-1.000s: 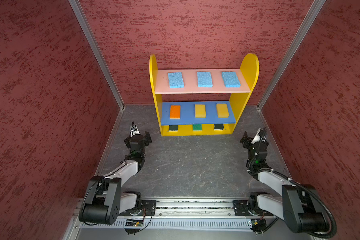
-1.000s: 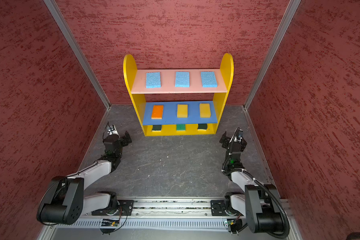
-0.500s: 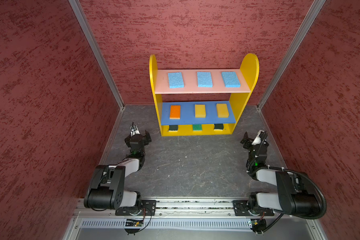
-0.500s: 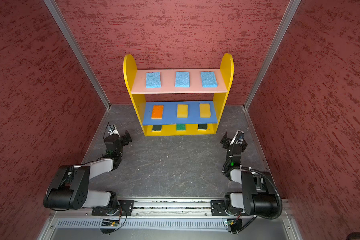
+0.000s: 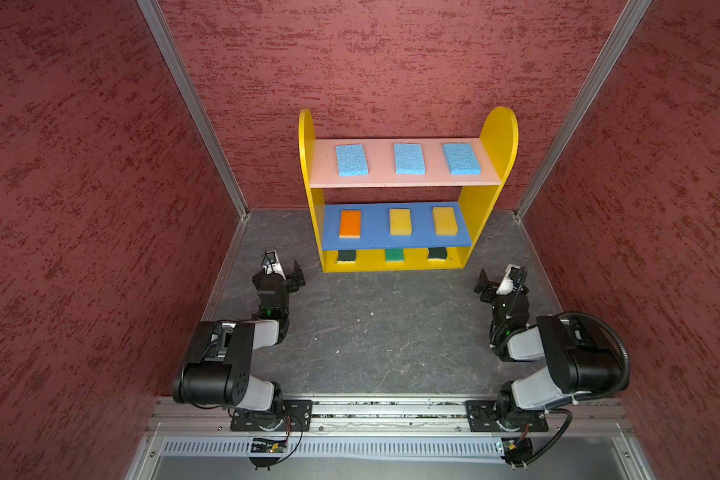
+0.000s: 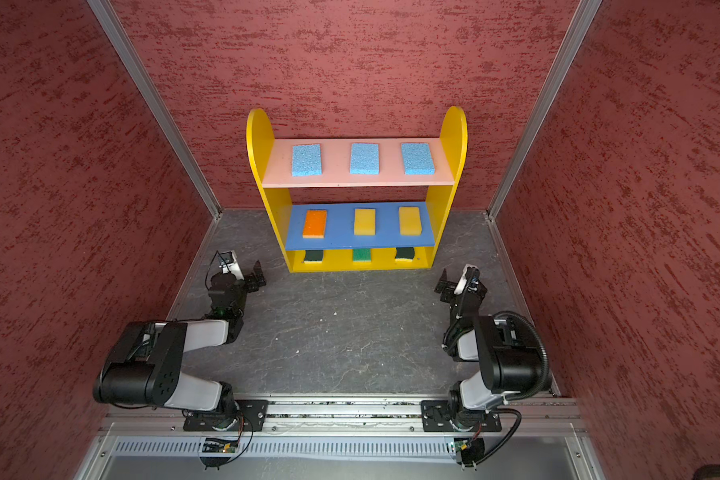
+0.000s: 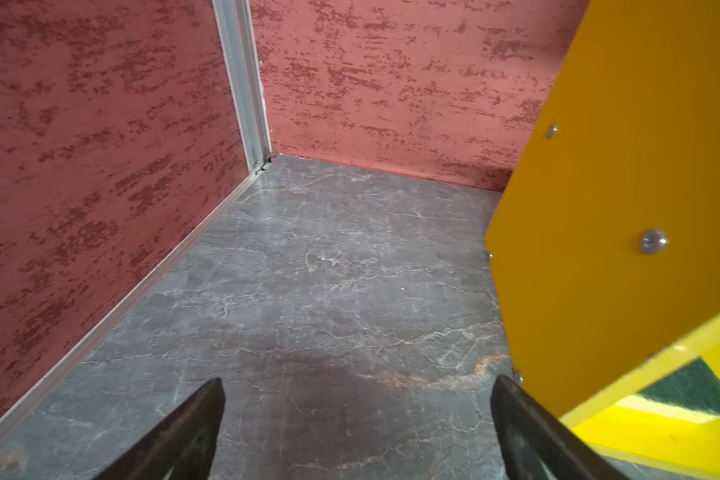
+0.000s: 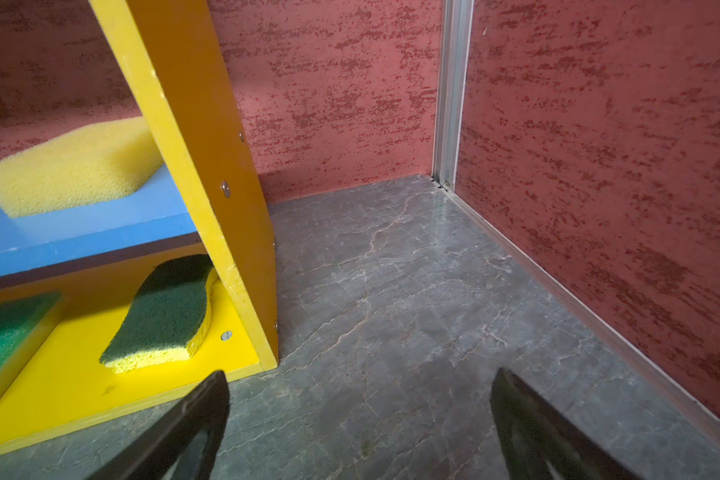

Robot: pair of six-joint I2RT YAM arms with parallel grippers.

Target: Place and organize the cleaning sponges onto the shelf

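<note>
A dark grey, marble-veined surface [image 5: 383,332] fills a booth with red textured walls. No loose sponge is visible on it in any view, so the sorting looks finished, or very nearly; nothing appears left to pick up.

The shelf [image 5: 500,133] stands at the far middle of the surface, close to the back wall. It is a small unit with yellow round-topped side panels and three levels: a pink top board [image 5: 395,181], a blue middle board [image 5: 376,227] and a yellow bottom board [image 5: 391,266].

Two robot arms sit folded at the near side. The left gripper [image 5: 282,268] is low over the surface near the shelf's left near corner; the right gripper [image 5: 497,277] is near the right near corner. On both, the jaws stand wide apart and hold nothing.

All nine sponges lie flat on the shelf, three to a level, evenly spaced and not touching each other. The light blue sponges [image 5: 409,158], porous rectangles, fill the top board. On the middle board an orange-topped sponge [image 5: 350,223] lies at left, with the yellow sponges [image 5: 400,221] in the middle and at right. On the bottom board a bright green-topped sponge [image 5: 394,254] sits between the dark green sponges [image 5: 437,252], which have wavy edges and a yellow base. The far part of this row is hidden under the blue board.
</note>
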